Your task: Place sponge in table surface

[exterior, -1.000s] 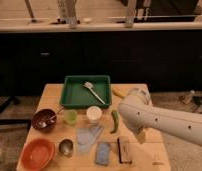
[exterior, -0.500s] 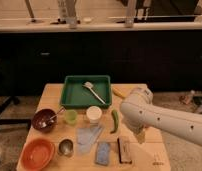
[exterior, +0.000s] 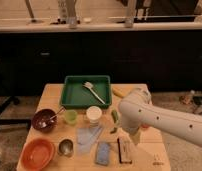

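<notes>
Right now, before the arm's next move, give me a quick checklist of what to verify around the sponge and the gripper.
1. Sponge found: ok. The sponge lies flat on the table surface, near the front edge.
2. Gripper free: ok. The gripper is open and holds nothing.
3. Gripper lined up with the sponge: not ok. It hangs to the sponge's right, by the dark brown block.
4. Sponge clear of its neighbours: cannot tell. The light-blue cloth lies just behind it, and the block is close on its right.
5. Bare wood for setting down: ok, at the front right corner.
</notes>
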You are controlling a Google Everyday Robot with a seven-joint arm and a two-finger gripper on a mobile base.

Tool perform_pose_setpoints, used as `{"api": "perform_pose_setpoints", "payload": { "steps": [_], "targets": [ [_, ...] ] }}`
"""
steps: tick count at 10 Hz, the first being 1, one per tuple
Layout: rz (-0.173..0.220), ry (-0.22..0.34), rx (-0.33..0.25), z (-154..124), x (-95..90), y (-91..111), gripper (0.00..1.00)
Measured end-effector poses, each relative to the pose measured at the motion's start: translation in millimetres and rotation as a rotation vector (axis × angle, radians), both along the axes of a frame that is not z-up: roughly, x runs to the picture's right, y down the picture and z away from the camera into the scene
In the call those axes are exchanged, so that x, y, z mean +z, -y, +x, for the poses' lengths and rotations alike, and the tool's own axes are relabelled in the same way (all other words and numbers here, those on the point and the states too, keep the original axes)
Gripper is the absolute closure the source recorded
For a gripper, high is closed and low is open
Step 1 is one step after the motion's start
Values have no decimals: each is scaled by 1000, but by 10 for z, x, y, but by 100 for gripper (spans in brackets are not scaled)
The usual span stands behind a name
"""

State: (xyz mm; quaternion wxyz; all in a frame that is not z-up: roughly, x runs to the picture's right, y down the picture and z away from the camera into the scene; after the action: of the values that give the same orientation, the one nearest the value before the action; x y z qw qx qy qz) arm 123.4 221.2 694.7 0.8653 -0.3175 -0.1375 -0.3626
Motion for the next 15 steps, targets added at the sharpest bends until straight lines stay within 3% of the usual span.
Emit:
{"api": "perform_pose_setpoints", "payload": {
  "steps": [4, 8, 15],
  "targets": [
    [-29, 72, -80, -282, 5, -178, 20],
    [-48, 95, -195, -627, 97, -421, 20],
    [-49, 108, -198, -653, 103, -445, 20]
  ]
}}
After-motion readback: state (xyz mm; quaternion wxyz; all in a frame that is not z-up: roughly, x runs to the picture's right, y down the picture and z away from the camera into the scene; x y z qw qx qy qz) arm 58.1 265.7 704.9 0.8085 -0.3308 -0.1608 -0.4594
